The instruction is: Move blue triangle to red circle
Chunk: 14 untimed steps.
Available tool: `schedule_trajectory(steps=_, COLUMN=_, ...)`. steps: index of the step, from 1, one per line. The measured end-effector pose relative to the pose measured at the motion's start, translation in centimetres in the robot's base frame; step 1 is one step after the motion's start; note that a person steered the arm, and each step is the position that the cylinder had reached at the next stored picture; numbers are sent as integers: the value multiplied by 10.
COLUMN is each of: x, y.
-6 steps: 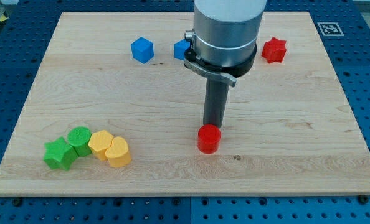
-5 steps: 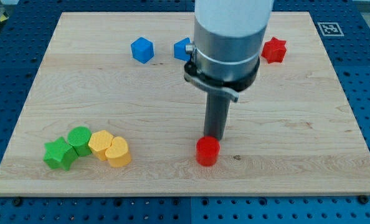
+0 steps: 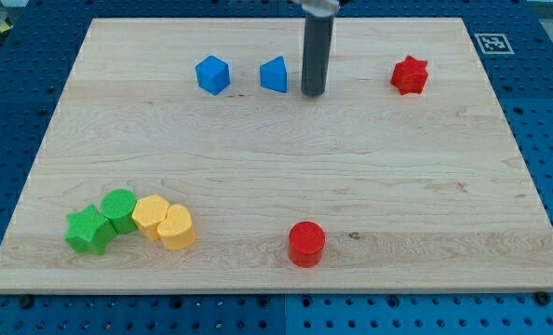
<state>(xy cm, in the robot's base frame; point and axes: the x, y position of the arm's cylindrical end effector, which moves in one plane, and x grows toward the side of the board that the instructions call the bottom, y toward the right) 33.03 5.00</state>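
The blue triangle [image 3: 275, 74] lies near the view's top, left of centre-right. The red circle [image 3: 306, 244] lies near the view's bottom, below it and slightly to the right. My tip [image 3: 313, 93] stands just to the right of the blue triangle, close to it; I cannot tell if it touches. The rod rises straight up out of the view's top.
A blue cube [image 3: 212, 74] lies left of the triangle. A red star [image 3: 410, 74] lies at the top right. At the bottom left cluster a green star [image 3: 88, 231], a green circle [image 3: 120, 207], a yellow hexagon [image 3: 150, 213] and a yellow heart [image 3: 176, 227].
My tip has moved from just above the red circle up to the right side of the blue triangle. The red circle ended a little lower and to the left.
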Motion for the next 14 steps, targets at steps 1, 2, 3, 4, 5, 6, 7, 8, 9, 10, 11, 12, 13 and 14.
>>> schedule_trajectory(steps=1, x=-71, y=-1)
schedule_trajectory(steps=2, x=-93, y=-35)
schedule_trajectory(steps=3, x=-65, y=-65)
schedule_trajectory(steps=4, x=-19, y=-69)
schedule_trajectory(steps=5, x=0, y=-53)
schedule_trajectory(steps=6, x=20, y=-34)
schedule_trajectory(steps=7, x=52, y=-30)
schedule_trajectory(steps=8, x=66, y=-20)
schedule_trajectory(steps=9, x=66, y=-2)
schedule_trajectory(steps=10, x=66, y=15)
schedule_trajectory(steps=11, x=66, y=28)
schedule_trajectory(steps=12, x=71, y=28)
schedule_trajectory(steps=13, x=100, y=28)
schedule_trajectory(steps=14, x=121, y=28)
